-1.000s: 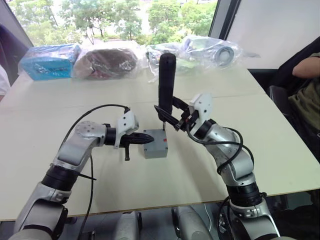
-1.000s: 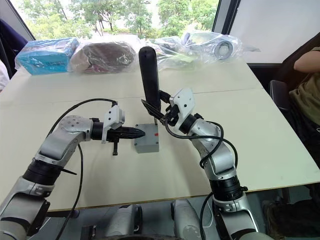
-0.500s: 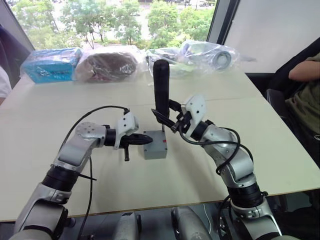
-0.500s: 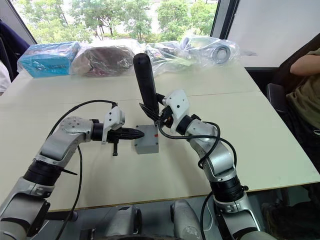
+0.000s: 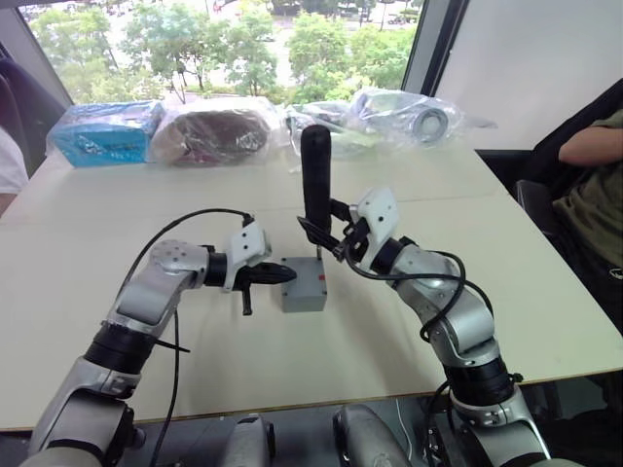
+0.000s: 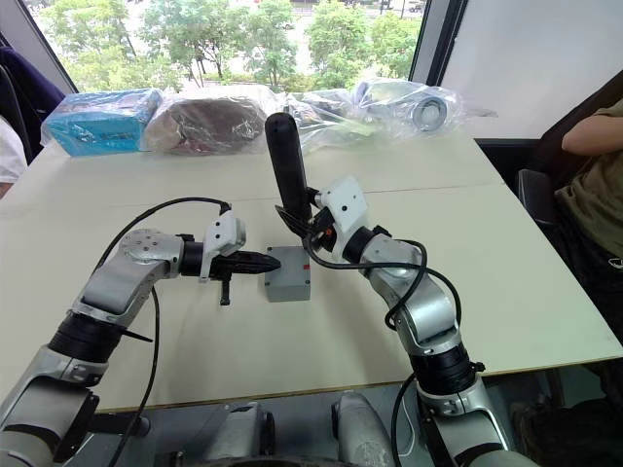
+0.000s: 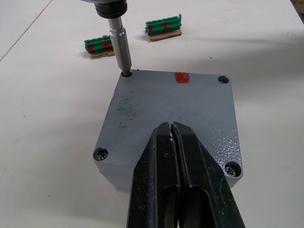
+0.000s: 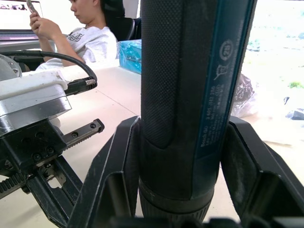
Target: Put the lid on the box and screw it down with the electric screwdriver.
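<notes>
The grey lid lies on the grey box in the middle of the table, a red mark on its top. My left gripper is shut, its tips resting on the lid's left part. My right gripper is shut on the electric screwdriver, which it holds nearly upright over the box. The screwdriver's metal bit stands in one far corner hole of the lid. The lid's other corner holes show dark. The lid hides the inside of the box.
Two green connector blocks lie on the table just beyond the box. Clear plastic bags and a blue package line the table's far edge. A person sits at the right, another person at the left.
The right gripper has tilted the screwdriver slightly over the box's far corner. The left gripper and the box have stayed put. The camera has shifted a little.
</notes>
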